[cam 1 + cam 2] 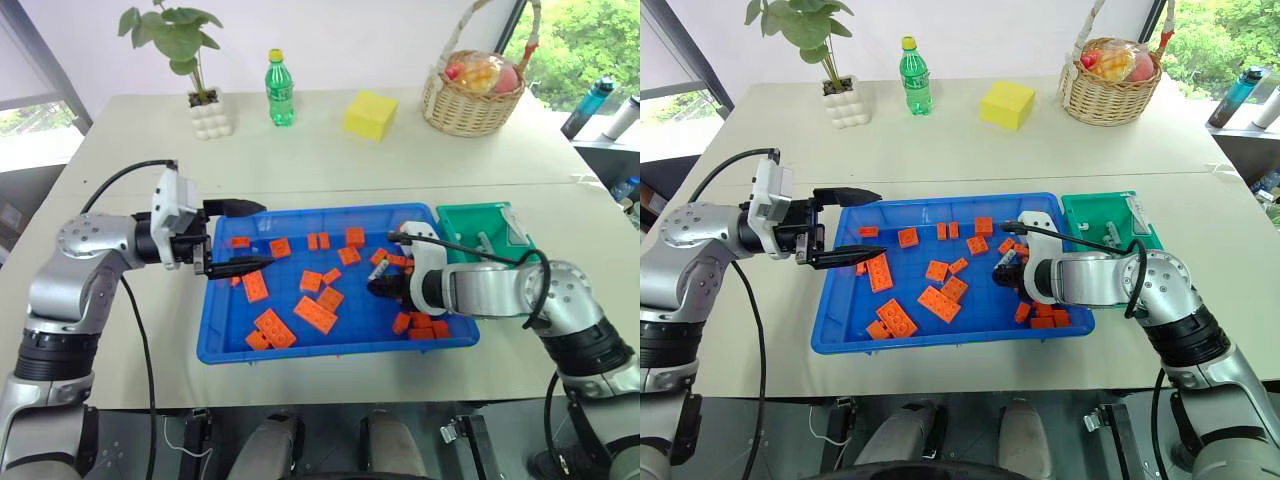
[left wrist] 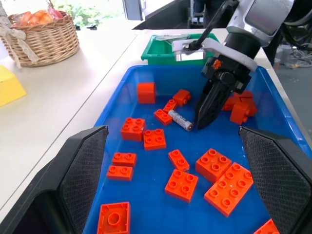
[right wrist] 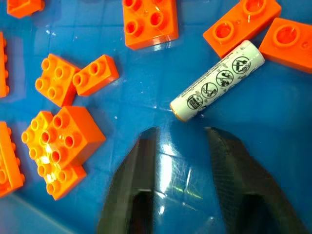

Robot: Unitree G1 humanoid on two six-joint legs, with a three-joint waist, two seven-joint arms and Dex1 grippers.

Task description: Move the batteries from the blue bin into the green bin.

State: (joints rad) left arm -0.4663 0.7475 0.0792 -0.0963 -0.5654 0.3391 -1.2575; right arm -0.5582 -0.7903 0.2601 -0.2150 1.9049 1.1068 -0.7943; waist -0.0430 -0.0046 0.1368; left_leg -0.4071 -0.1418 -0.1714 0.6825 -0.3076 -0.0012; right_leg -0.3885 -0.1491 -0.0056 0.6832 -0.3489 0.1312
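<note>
One battery (image 3: 217, 80), a pale cylinder with printed icons, lies flat on the floor of the blue bin (image 1: 330, 351) among orange bricks, right of the middle. My right gripper (image 3: 180, 131) points down at it, open, with its tips just short of the battery's end and nothing between them. From the left wrist the same battery (image 2: 180, 120) shows beside the right gripper (image 2: 201, 122). My left gripper (image 1: 262, 236) hangs open over the bin's left end, holding nothing. The green bin (image 1: 470, 210) stands against the blue bin's far right corner, with two pale cylinders (image 1: 1138, 215) inside.
Several orange toy bricks (image 1: 315, 314) are scattered across the blue bin, some stacked close to the right gripper. Farther back on the table stand a wicker basket (image 1: 470, 108), a yellow block (image 1: 369, 115), a green bottle (image 1: 279, 92) and a potted plant (image 1: 209, 112).
</note>
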